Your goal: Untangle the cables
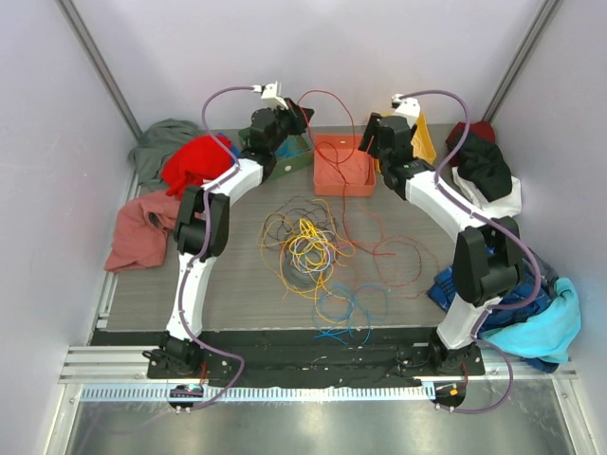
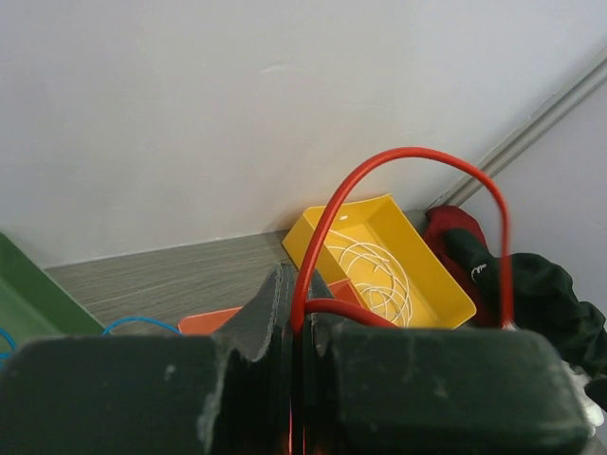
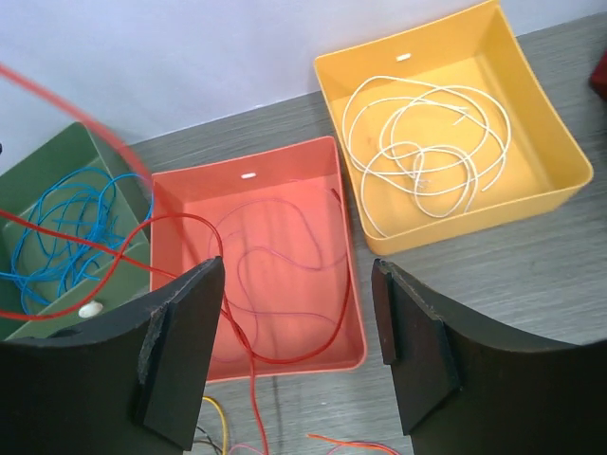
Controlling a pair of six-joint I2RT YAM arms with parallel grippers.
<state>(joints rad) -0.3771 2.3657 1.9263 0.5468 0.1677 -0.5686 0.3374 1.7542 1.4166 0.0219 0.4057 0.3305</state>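
From my left wrist camera, the left tool (image 2: 299, 313) is clamped on the red cable (image 2: 408, 154), which arches up from between its fingers and drops down on the right. Past it on the grey surface (image 2: 171, 275) sits a yellow tray (image 2: 441, 275) holding a coiled white cable (image 2: 375, 270). A green bin (image 2: 28, 284) and a blue cable (image 2: 142, 322) show at left, and dark red cloth (image 2: 450, 223) and black cloth (image 2: 541, 294) at right.

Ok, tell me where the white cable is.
In the right wrist view, the white cable lies coiled inside the yellow bin, right of the orange bin.
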